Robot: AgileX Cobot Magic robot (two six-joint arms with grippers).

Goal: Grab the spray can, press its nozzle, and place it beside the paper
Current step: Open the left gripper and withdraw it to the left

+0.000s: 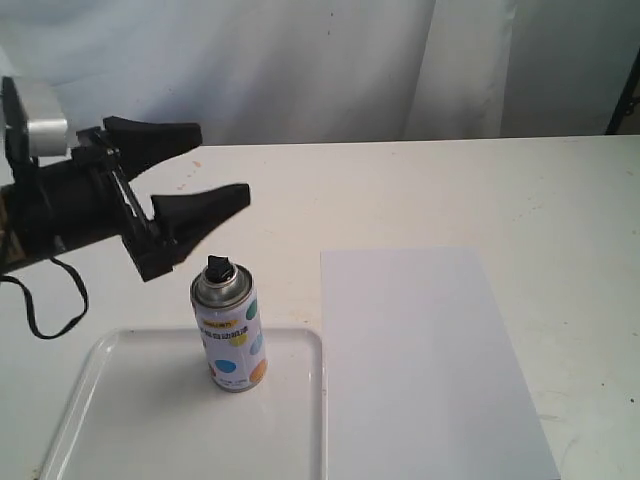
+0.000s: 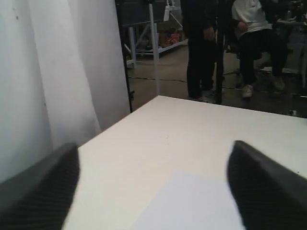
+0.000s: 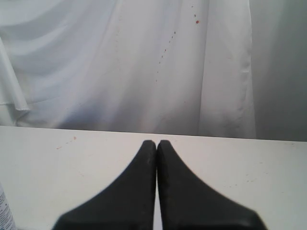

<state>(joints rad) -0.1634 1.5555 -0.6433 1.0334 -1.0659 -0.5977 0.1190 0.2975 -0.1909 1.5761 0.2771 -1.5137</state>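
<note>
The left tool (image 1: 222,160) hangs over the worktop (image 1: 420,190) with its jaws spread wide and nothing between them. It is released and touches nothing. Its lower finger (image 1: 205,210) ends above the nozzle (image 1: 219,267) and a little to the side, with a clear gap between the two.

The spray can (image 1: 229,335) stands upright in a white tray (image 1: 110,400), near the tray's far right corner. The black nozzle sits on top of the can's silver shoulder. The paper (image 1: 425,365) lies flat just to the right. Its left edge runs along the tray's right rim, and whether the two overlap cannot be told.

The left wrist view shows the two textured pads (image 2: 43,187) far apart, with bare worktop and a pale corner of the paper between them. Neither the can nor the tray shows there. This view alone takes in the room past the worktop's end: a white curtain (image 2: 57,72), a standing figure in dark clothes (image 2: 199,48) and a seated person in a white top (image 2: 252,28).

The right tool (image 3: 157,142) shows only in its own wrist view. It is clenched, with its two black fingers pressed flat against each other and nothing gripped between them. It points at the curtain across empty worktop. At that picture's edge there is a thin sliver of what looks like the can's printed side (image 3: 3,211).
</note>
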